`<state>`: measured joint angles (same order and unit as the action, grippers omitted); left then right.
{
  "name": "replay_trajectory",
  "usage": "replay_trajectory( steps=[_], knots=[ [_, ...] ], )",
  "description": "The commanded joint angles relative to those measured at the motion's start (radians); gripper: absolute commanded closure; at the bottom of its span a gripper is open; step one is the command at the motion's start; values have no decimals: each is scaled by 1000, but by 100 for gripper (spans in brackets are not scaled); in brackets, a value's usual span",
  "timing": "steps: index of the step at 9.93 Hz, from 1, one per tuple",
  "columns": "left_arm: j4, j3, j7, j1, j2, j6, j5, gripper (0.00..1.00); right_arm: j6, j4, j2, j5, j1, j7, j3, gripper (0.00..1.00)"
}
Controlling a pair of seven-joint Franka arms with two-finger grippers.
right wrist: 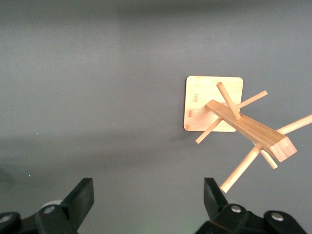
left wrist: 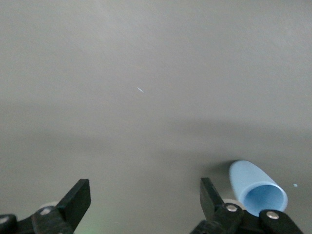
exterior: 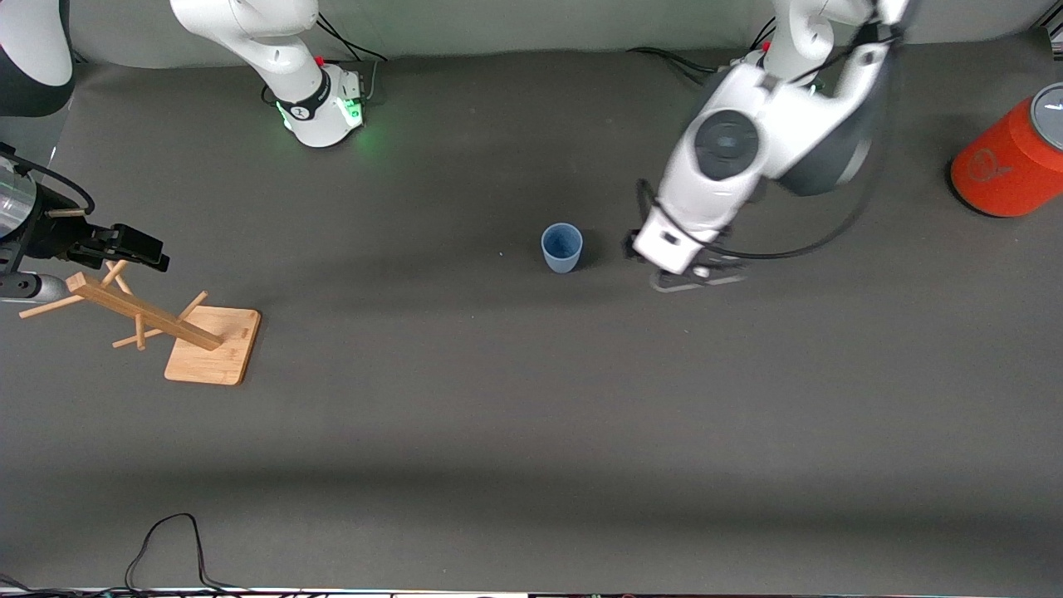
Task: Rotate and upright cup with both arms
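The pale blue cup [exterior: 562, 247] stands upright on the dark mat near the middle of the table, mouth up. It also shows in the left wrist view [left wrist: 258, 187], just outside one finger [left wrist: 210, 197]. My left gripper [exterior: 696, 279] is open and empty over the mat beside the cup, toward the left arm's end, not touching it; in its own view [left wrist: 145, 204] only bare mat lies between the jaws. My right gripper [exterior: 137, 247] is open and empty over the wooden rack at the right arm's end; its own view [right wrist: 148, 204] shows bare mat between the jaws.
A wooden peg rack [exterior: 141, 314] on a square base [exterior: 212, 347] stands upright at the right arm's end, also in the right wrist view [right wrist: 243, 124]. An orange-red can with a grey lid [exterior: 1009, 162] sits at the left arm's end. A black cable [exterior: 166, 548] loops at the front edge.
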<state>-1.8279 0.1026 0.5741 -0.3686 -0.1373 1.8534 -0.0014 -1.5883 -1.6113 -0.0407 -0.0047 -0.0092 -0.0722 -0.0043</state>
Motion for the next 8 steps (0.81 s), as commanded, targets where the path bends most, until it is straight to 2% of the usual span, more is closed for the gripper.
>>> replay_trajectory(
  steps=[1,2,4,6,8],
  knots=[
    [10,2,-249,164,89,-71,11,0,5,-1,2,-11,0,19,0,0],
    [6,-1,-352,244,137,-79,6,0,4,-1,2,-11,2,17,0,0],
    [-26,-10,-462,341,230,-79,0,0,4,-1,1,-11,2,19,1,0],
    [-54,-27,-511,370,292,-88,0,0,4,-1,1,-11,2,19,0,0],
    [-41,-35,-514,396,300,-129,4,0,4,-1,1,-12,2,19,1,0]
  ],
)
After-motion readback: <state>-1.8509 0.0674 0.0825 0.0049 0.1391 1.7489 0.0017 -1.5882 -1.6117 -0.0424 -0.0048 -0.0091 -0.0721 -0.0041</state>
